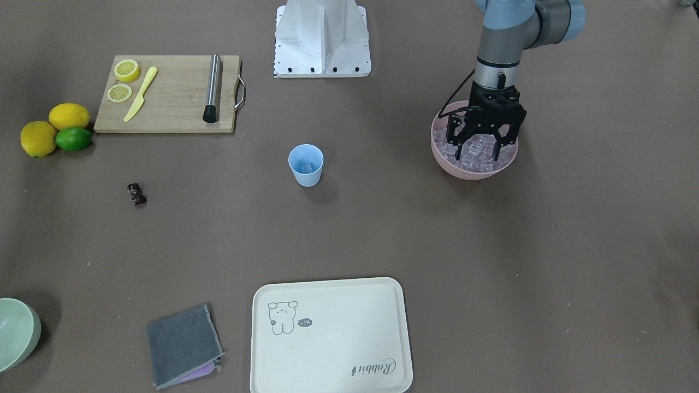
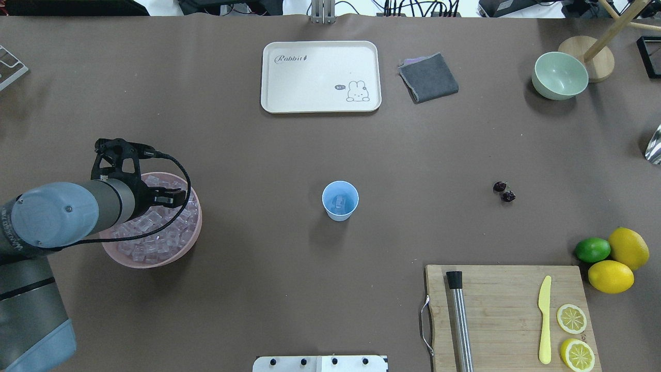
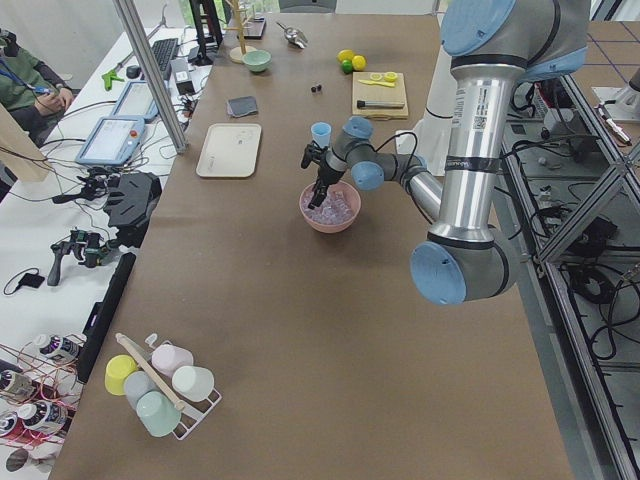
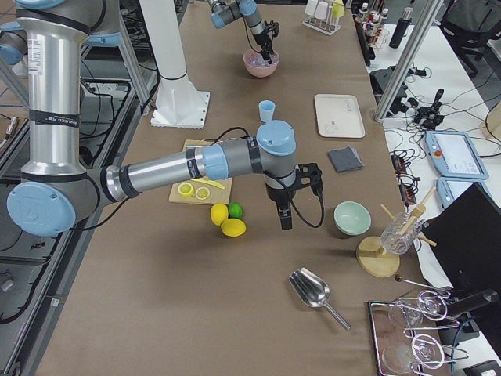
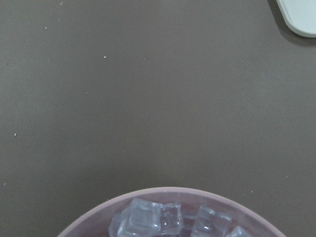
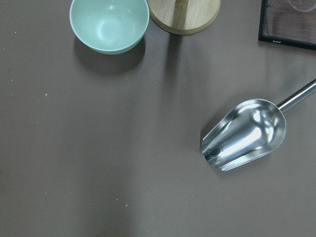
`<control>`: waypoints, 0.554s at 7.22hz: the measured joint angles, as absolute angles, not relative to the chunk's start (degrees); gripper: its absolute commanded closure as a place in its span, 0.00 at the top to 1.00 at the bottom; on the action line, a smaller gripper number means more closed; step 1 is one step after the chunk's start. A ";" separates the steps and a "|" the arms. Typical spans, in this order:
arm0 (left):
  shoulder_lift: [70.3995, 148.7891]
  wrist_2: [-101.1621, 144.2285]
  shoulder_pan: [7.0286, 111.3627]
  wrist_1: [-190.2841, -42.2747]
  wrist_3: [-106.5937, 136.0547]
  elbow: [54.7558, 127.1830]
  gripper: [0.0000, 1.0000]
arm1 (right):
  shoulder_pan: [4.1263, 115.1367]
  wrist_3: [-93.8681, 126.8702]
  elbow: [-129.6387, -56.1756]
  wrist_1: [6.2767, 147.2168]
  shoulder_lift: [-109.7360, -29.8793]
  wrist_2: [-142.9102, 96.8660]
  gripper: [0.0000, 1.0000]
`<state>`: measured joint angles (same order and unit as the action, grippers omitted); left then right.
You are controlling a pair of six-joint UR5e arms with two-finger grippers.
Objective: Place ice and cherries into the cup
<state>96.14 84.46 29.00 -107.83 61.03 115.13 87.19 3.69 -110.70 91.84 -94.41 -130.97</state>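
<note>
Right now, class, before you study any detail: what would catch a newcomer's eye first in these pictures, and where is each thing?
The left gripper, jaws open, is poised at the pink bowl heaped with ice, on the robot's left side of the table. The light blue cup stands alone mid-table. The two dark cherries lie on bare table toward the robot's right.

Printed in grey script in one corner of the cream tray (image 2: 320, 72), at the far side of the table (image 2: 232, 155): "Rabbit" (image 2: 292, 58). In the opposite corner, next to a rabbit drawing (image 2: 357, 91), a small dark speech bubble (image 2: 339, 87) with pale lettering too small to read surely. Along the left arm (image 3: 478, 100), on its upright tube, a white printed label, illegible.
</note>
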 measured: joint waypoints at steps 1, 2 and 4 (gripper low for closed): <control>96.02 84.43 29.04 -107.84 59.14 115.17 0.77 | 87.19 3.69 -110.66 91.85 -94.40 -131.01 1.00; 95.91 84.46 29.18 -107.84 57.83 115.20 0.77 | 87.19 3.69 -110.66 91.85 -94.40 -131.01 1.00; 95.82 84.60 29.47 -107.84 55.70 115.16 0.76 | 87.19 3.69 -110.66 91.81 -94.39 -130.98 1.00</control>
